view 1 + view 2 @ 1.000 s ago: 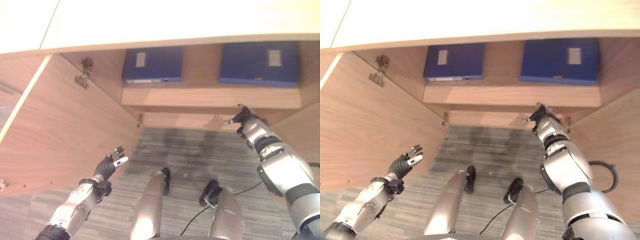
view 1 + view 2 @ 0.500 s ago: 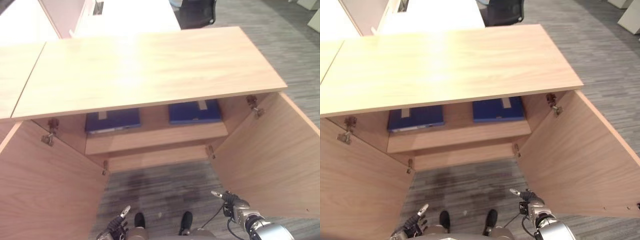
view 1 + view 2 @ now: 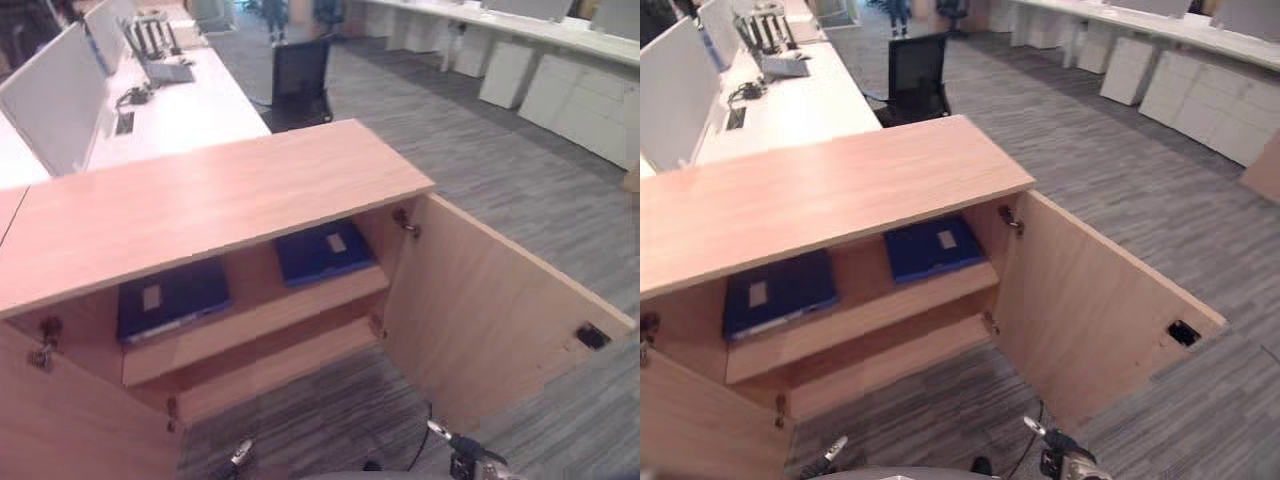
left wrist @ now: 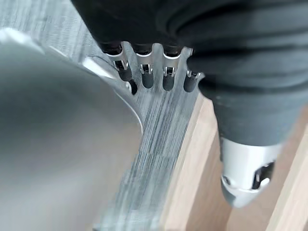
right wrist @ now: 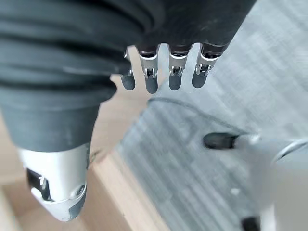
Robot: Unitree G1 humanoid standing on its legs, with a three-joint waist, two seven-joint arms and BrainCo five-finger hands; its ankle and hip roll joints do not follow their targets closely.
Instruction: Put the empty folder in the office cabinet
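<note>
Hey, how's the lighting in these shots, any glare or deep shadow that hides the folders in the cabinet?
Left eye view: the cabinet top is evenly lit with no glare; the shelf under it sits in shade, yet the left blue folder and the right blue folder stay readable. Right eye view: the white desk behind is the brightest area; the open right door is evenly lit.

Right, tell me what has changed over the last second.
The camera has tilted up and away: the cabinet now shows whole, with the desks and a chair behind it. Both arms have drawn back from the cabinet. The right hand, near the lower shelf a second ago, and the left hand now hang open and empty. Unchanged: both doors open, two blue folders lying flat on the upper shelf.
</note>
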